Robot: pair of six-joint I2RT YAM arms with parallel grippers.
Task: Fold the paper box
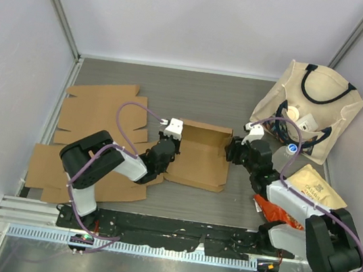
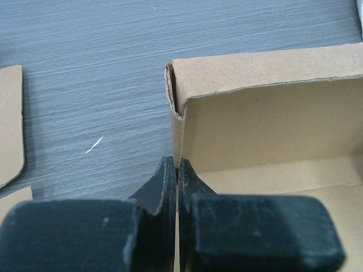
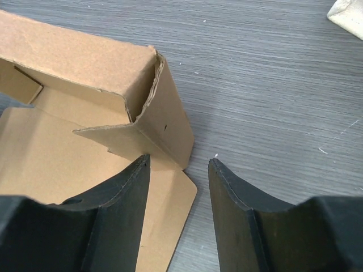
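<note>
Presently, box position: the paper box [image 1: 199, 154] sits mid-table between the two arms. Its far wall and both end walls are raised, and its near panel lies flat on the table [image 1: 208, 92].
Box condition: the raised corners look frayed and slightly crushed where the walls meet.
Box handling: judge it light, thin cardboard. It should be stiff across a panel and weak along the creases. Expect it to slide on the smooth tabletop if you push it from one side only.
Where to grip: take a wall by its free edge, close to a corner fold, with one finger inside and one outside. Avoid the frayed corners, which would likely buckle.
Left gripper [image 2: 177, 167]: pressed together and clamped on the box's left end wall, anchoring it.
Right gripper [image 3: 178, 164]: jaws apart, straddling the lower corner of the right end wall. It pinches nothing.
Left surroundings: flat cardboard blanks [image 1: 99, 113] lie stacked just beside the box.
Right surroundings: a canvas tote bag [image 1: 312, 104] lies at the far right, and a snack packet [image 1: 314, 187] lies by the right arm.
</note>
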